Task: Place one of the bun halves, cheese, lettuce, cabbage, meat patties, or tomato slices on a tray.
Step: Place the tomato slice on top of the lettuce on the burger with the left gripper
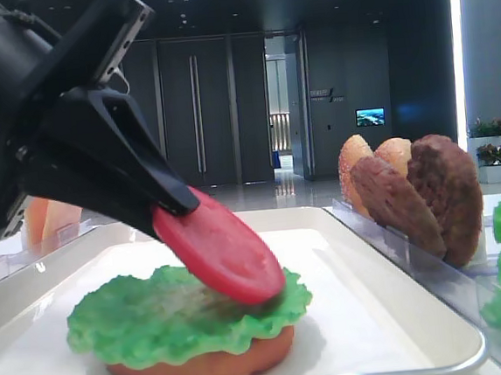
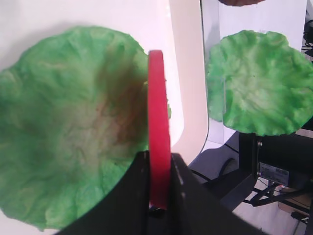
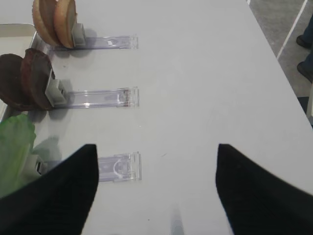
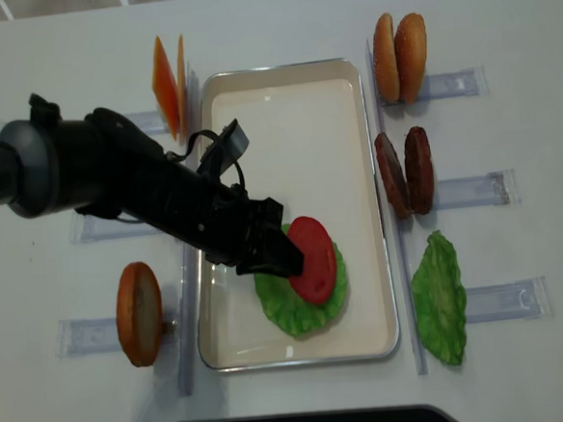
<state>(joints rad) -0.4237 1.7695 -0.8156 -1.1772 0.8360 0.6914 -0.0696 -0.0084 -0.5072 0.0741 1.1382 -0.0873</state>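
Over the tray (image 4: 282, 85) at frame centre, your left gripper (image 4: 290, 259) slants down, clamped on a tomato slice (image 4: 311, 258) touching the lettuce (image 4: 293, 312).

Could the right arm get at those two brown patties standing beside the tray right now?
Probably yes. The meat patties stand upright in their clear holder just ahead of the right gripper, whose jaws are open and empty, with bare table between. The left gripper is busy over the tray.
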